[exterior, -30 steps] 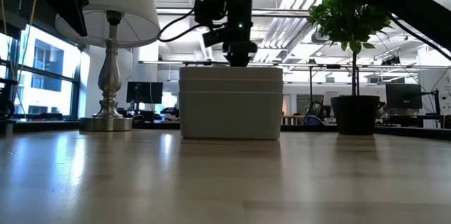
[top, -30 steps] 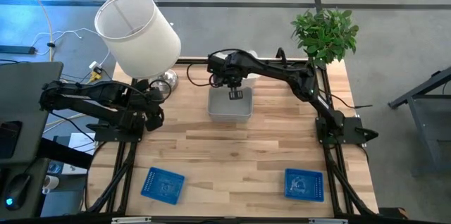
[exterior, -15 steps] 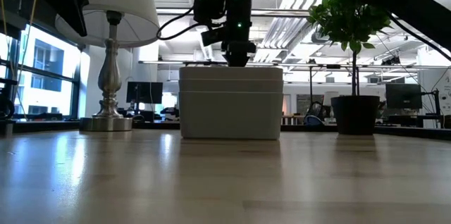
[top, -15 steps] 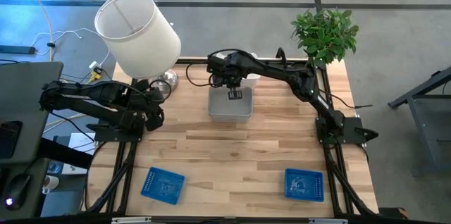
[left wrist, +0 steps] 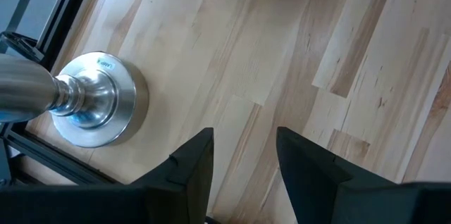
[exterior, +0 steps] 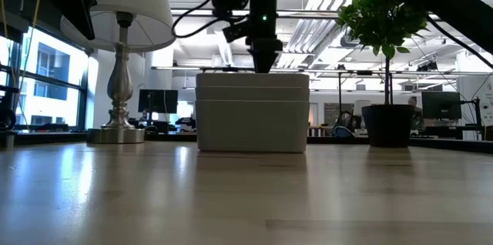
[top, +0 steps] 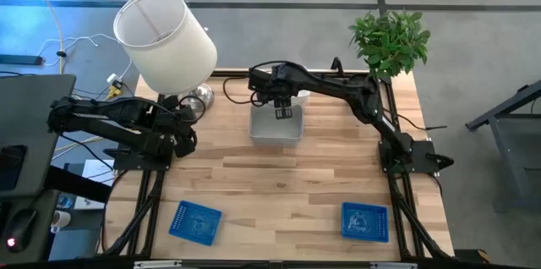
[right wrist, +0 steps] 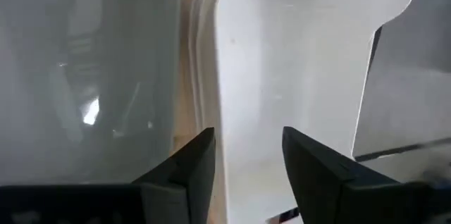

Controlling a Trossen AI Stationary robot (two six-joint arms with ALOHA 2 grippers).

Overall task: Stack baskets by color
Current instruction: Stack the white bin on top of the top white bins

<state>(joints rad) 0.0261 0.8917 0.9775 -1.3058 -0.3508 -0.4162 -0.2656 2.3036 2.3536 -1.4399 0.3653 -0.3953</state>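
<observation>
A stack of translucent grey baskets (top: 276, 129) rests on the table at the middle far side and shows in the low view (exterior: 252, 114) as layered rims. White baskets (top: 300, 96) sit just behind it, partly under the right arm, and fill the right wrist view (right wrist: 296, 69) beside grey plastic (right wrist: 84, 76). My right gripper (top: 284, 112) hangs open just above the stack's rim (exterior: 262, 65), pointing steeply down, with nothing between its fingers (right wrist: 246, 157). Two blue baskets (top: 196, 221) (top: 364, 222) lie flat near the front edge. My left gripper (left wrist: 243, 153) waits open at the far left.
A lamp with a big white shade (top: 165, 39) stands at the far left, its silver base (left wrist: 91, 108) close to my left gripper. A potted plant (top: 390, 41) stands at the far right corner. Bare wood (top: 279, 184) lies between the stack and the blue baskets.
My right gripper has opened over the grey stack and tipped a little, its fingertips now just above the rim. The stack has stayed where it was.
</observation>
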